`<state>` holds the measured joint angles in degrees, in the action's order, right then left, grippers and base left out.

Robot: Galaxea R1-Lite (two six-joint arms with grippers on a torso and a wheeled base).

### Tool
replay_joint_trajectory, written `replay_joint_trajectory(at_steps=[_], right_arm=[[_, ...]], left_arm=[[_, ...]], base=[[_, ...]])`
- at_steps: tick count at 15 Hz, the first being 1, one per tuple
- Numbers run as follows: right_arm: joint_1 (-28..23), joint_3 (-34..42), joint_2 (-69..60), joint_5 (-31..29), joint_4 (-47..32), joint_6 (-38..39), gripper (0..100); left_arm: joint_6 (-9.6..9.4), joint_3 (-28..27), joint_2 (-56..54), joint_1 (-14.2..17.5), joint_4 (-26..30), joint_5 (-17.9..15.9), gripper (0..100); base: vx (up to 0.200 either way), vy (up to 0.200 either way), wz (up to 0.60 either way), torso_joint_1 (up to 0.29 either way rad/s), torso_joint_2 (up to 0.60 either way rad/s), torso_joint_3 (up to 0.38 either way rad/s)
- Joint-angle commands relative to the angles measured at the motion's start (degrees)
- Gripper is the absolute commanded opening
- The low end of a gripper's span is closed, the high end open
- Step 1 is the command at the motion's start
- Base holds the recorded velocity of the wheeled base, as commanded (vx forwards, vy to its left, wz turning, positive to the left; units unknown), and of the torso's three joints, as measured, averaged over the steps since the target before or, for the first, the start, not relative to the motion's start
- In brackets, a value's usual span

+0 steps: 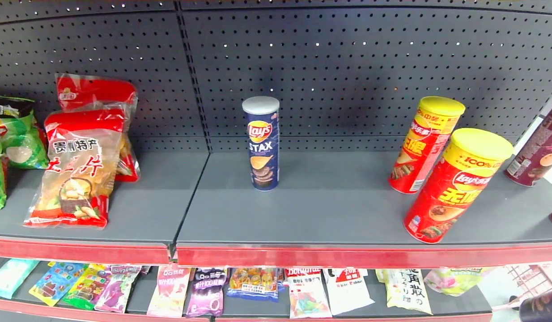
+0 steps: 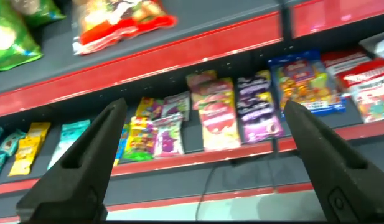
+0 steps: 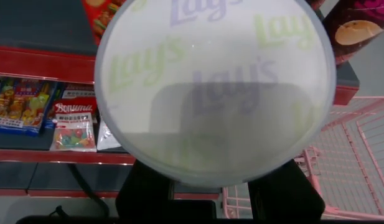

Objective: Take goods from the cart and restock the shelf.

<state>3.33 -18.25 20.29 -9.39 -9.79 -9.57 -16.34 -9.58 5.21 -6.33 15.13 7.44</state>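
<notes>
A chip can with a pale translucent lid [image 3: 213, 87] sits end-on close to the right wrist camera, and my right gripper [image 3: 210, 196] is shut on it below the lid. Its dark body [image 1: 542, 307] shows low at the right, below the grey shelf [image 1: 338, 214]. On that shelf a blue chip can [image 1: 261, 143] stands upright in the middle. My left gripper [image 2: 207, 165] hangs open and holds nothing, in front of the lower shelf's candy packets [image 2: 216, 115].
Two red cans with yellow lids [image 1: 455, 183] stand at the shelf's right, with a maroon can [image 1: 537, 150] beyond them. Red snack bags [image 1: 79, 170] and green bags [image 1: 16, 138] fill the left. The pink wire cart [image 3: 360, 162] is at the right. Free room lies on either side of the blue can.
</notes>
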Motion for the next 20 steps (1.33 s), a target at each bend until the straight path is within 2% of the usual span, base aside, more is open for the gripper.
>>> replay_joint_trajectory(at_steps=[1,5,8,14,15,17,18,19,20], right_arm=[[0.01,0.06,-0.16,-0.02,-0.05,-0.1,0],[0.01,0.41,-0.69,-0.02,0.03,-0.54,0],[0.01,0.85,-1.12,-0.02,-0.05,-0.63,0],[0.36,2.17,-3.76,1.39,-0.05,-1.59,0],[0.36,2.17,-4.64,4.73,-0.05,-1.59,0],[-0.25,2.25,-5.52,5.7,0.12,-1.59,0],[-0.78,2.34,-5.78,5.52,0.38,-1.59,0],[-1.22,1.9,-6.22,4.82,0.3,-1.59,0],[-1.13,1.73,-6.13,5.17,0.38,-0.98,0]], left_arm=[[-0.45,0.0,0.07,0.0,-0.01,0.21,100],[-0.36,0.09,0.07,0.0,-0.28,0.3,100],[-0.63,0.18,0.07,0.0,-0.28,0.3,100],[-0.36,0.0,0.07,0.0,-0.63,-0.67,100],[-0.54,-0.09,0.33,-0.26,-1.68,-2.25,100],[-0.45,-2.72,4.2,-0.44,-2.47,-7.26,100],[0.25,-5.45,8.24,-0.35,-2.56,-10.6,100],[1.83,-7.91,13.78,-0.35,-3.79,-12.89,100],[2.36,-10.19,19.05,-0.53,-6.43,-14.64,100]], base=[[0.0,0.0,0.0,0.0,0.0,0.0],[0.0,0.0,0.0,0.0,0.0,0.0],[0.2,0.0,0.0,-0.006,0.0,0.006],[0.0,0.0,0.0,0.0,0.0,0.0],[0.0,0.0,0.0,0.0,0.0,0.0],[0.0,0.0,0.0,0.0,0.0,0.0],[0.0,0.0,0.0,0.0,0.0,0.0],[0.0,0.0,0.0,0.0,0.0,0.0],[0.0,0.0,0.0,0.0,0.0,0.0]])
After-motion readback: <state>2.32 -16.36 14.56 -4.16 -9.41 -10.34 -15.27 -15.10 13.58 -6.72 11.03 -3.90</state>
